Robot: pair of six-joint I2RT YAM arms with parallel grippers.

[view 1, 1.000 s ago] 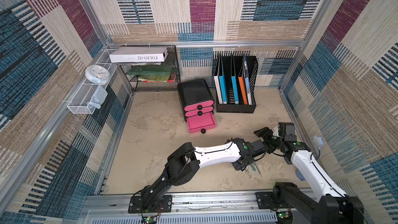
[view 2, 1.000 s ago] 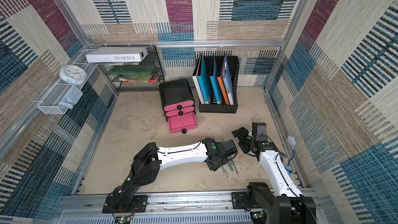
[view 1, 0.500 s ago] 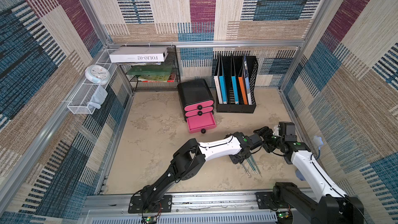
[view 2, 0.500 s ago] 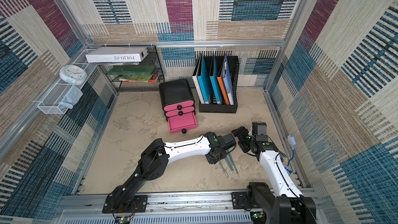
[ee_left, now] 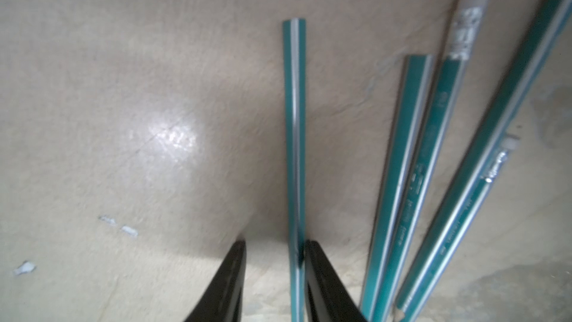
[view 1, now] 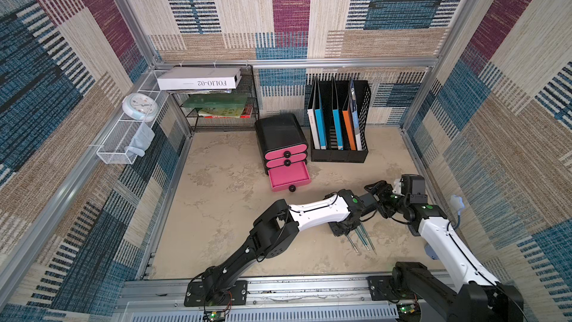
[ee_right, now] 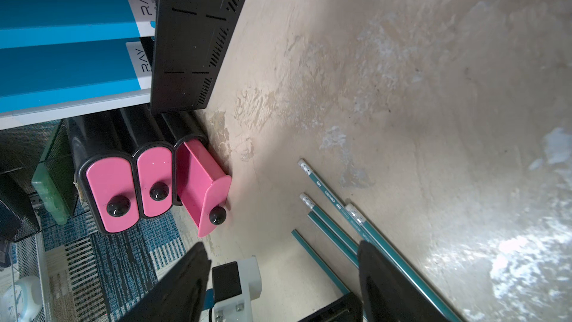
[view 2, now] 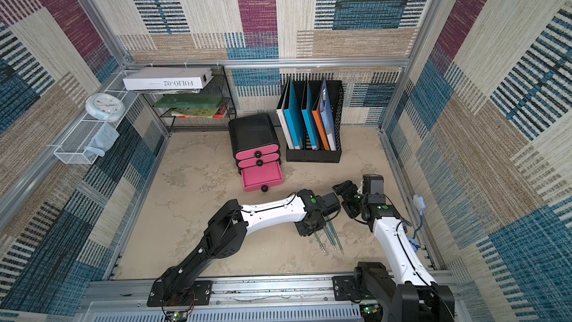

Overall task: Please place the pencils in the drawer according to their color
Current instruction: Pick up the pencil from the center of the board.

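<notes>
Several teal-green pencils (view 1: 361,238) (view 2: 332,238) lie together on the beige floor at the front right. My left gripper (ee_left: 275,243) is down over them, open. One pencil (ee_left: 295,150) lies between its jaws, against one finger (ee_left: 312,261), with a gap to the other finger. The other pencils (ee_left: 411,181) lie just outside that jaw. My right gripper (ee_right: 282,244) (view 1: 379,196) hovers close behind, open and empty. The drawer chest (view 1: 280,133) (view 2: 253,133) stands at the back, its bottom pink drawer (view 1: 288,176) (ee_right: 198,178) pulled out; the two above are shut.
A black file holder (view 1: 339,153) (view 2: 312,156) with blue and orange folders stands right of the chest. A wire shelf with books (view 1: 216,109) fills the back left corner. A white mesh basket (view 1: 123,140) and a clock hang on the left wall.
My left arm has reached a little further back over the pencils, and its jaws have narrowed round one pencil. The right arm has not moved.
</notes>
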